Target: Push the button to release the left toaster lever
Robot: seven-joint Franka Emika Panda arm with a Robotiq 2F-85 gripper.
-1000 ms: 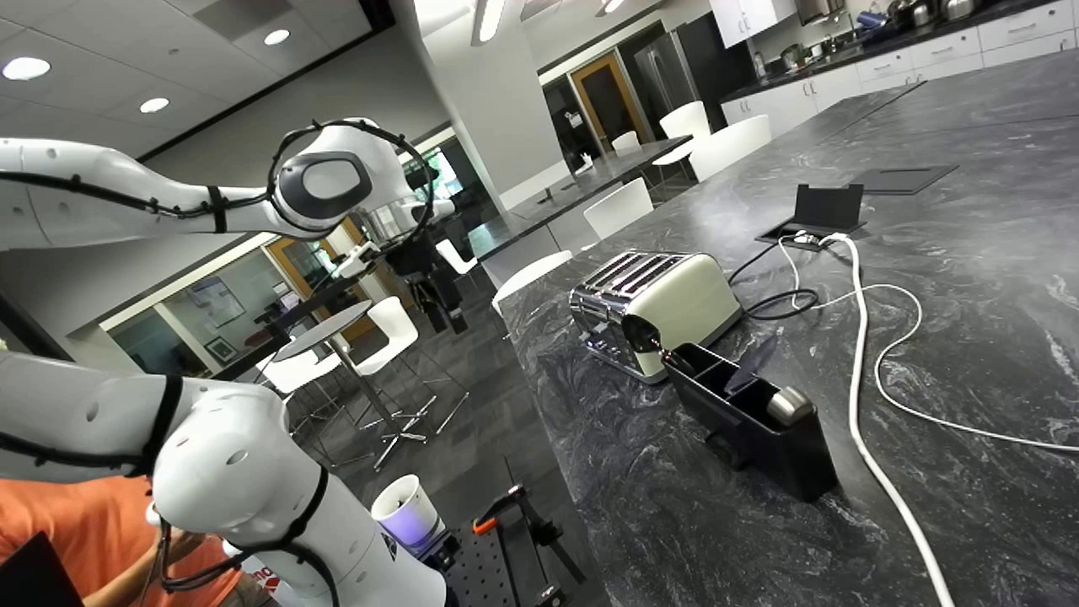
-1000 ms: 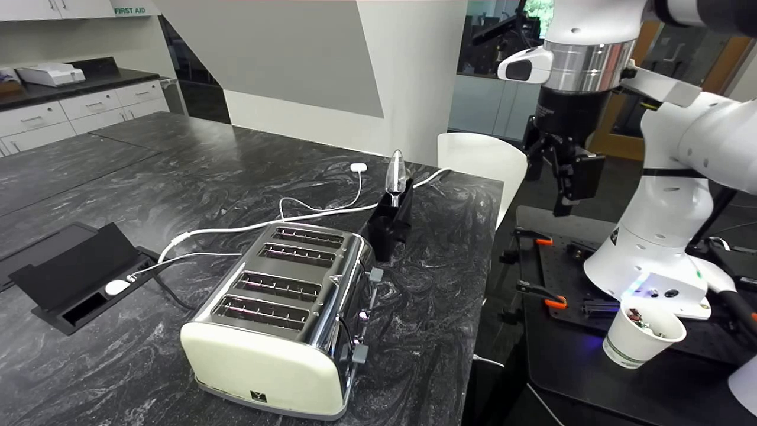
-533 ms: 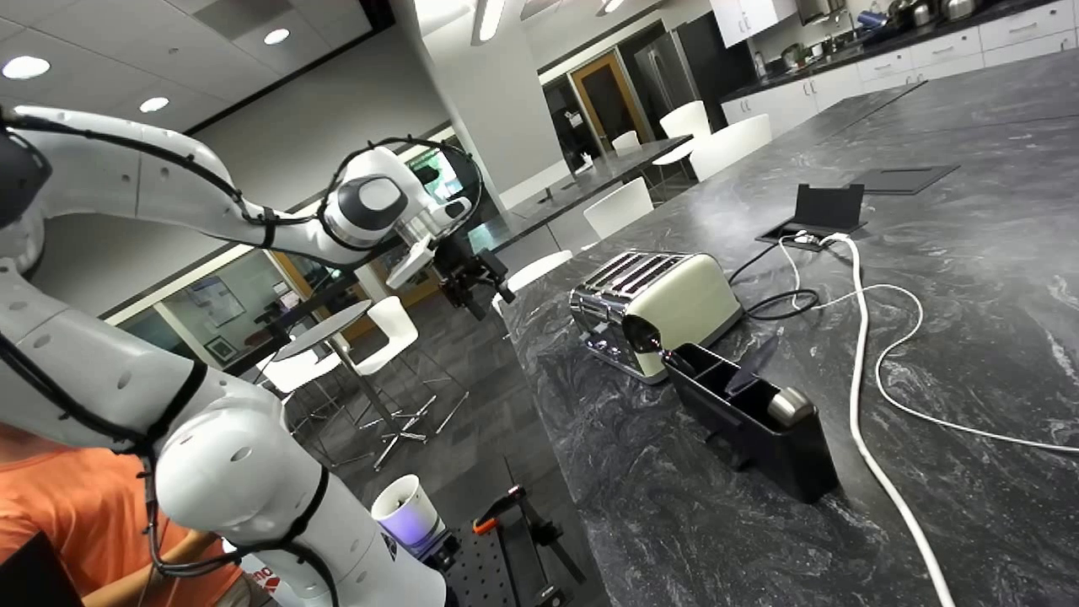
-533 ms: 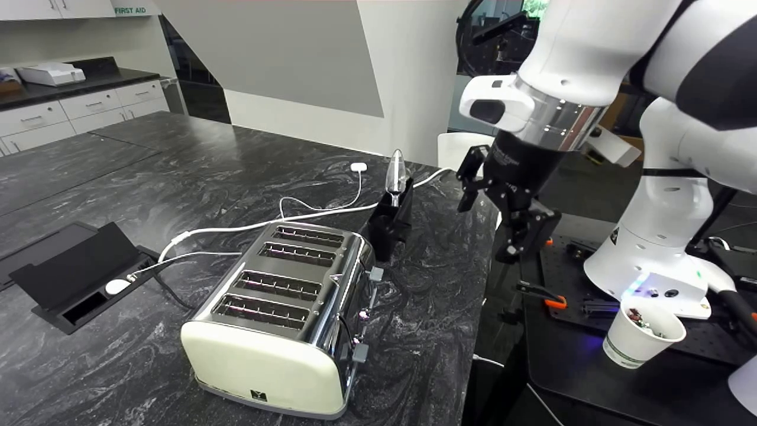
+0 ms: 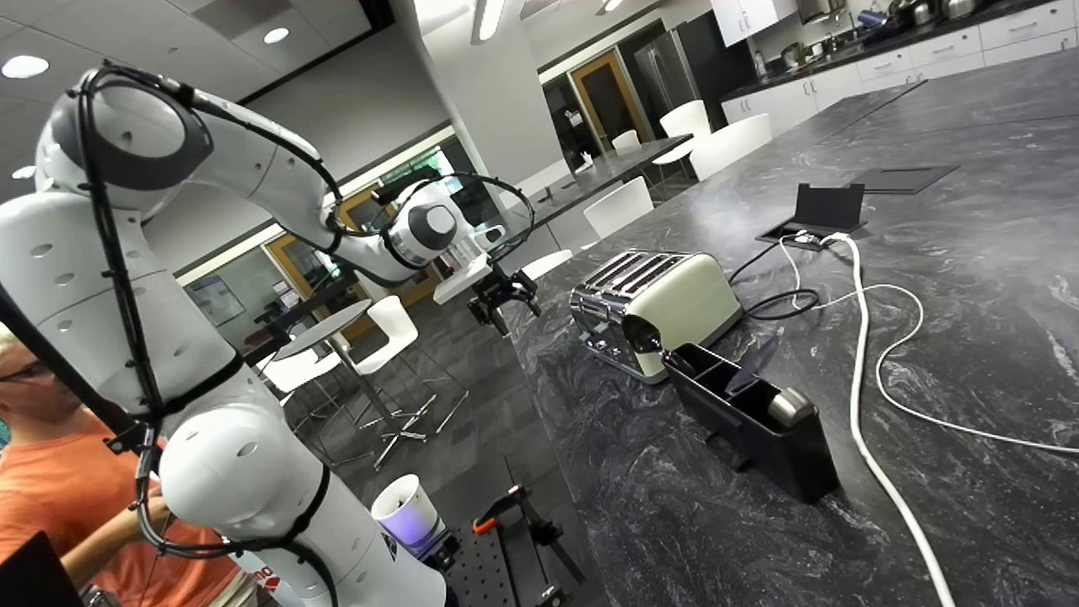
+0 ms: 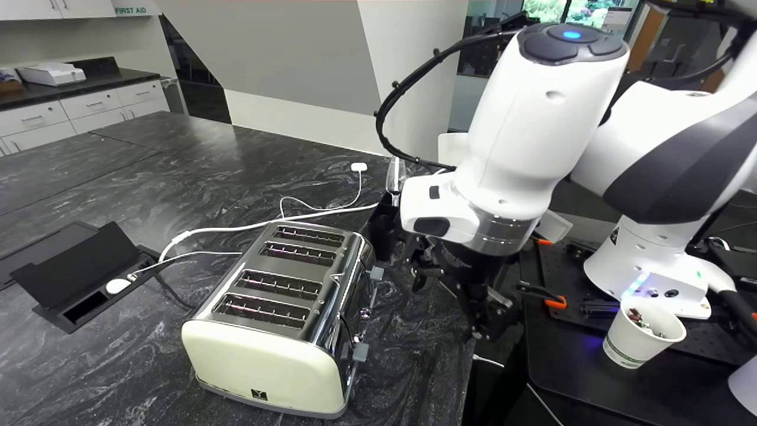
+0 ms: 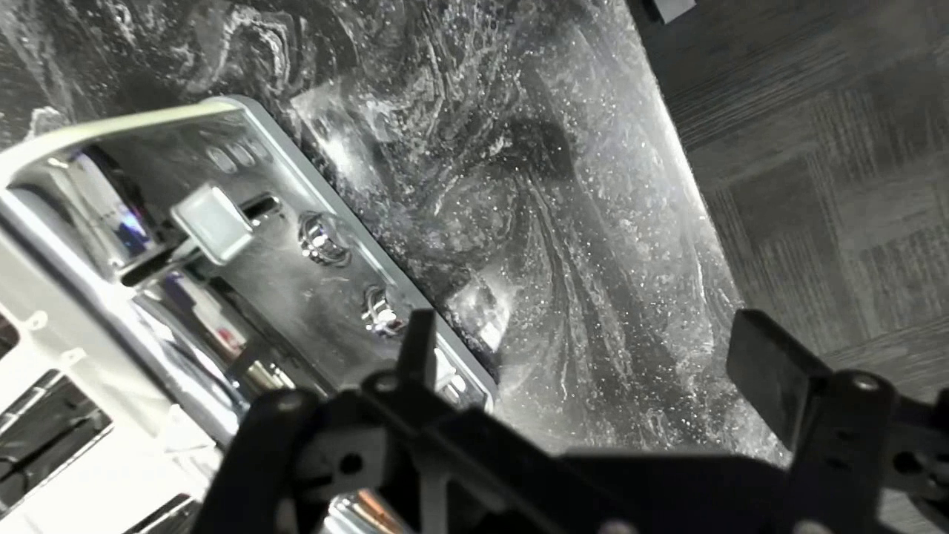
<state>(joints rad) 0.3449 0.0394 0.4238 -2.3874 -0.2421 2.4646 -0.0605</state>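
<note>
A black two-fingered robotic gripper, jaws apart, hangs near the lever side of a boxy silver-and-cream four-slot metal toaster standing upright on a dark marbled countertop.

White chairs on dark floor, bright ceiling lamps

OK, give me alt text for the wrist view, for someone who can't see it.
An open black gripper spans the bottom, partly hiding a shiny toaster on a dark counter. The toaster's front, at left, shows a pale lever, two shiny knobs and three faint ovals, perhaps buttons. Floor shows at right.
</note>
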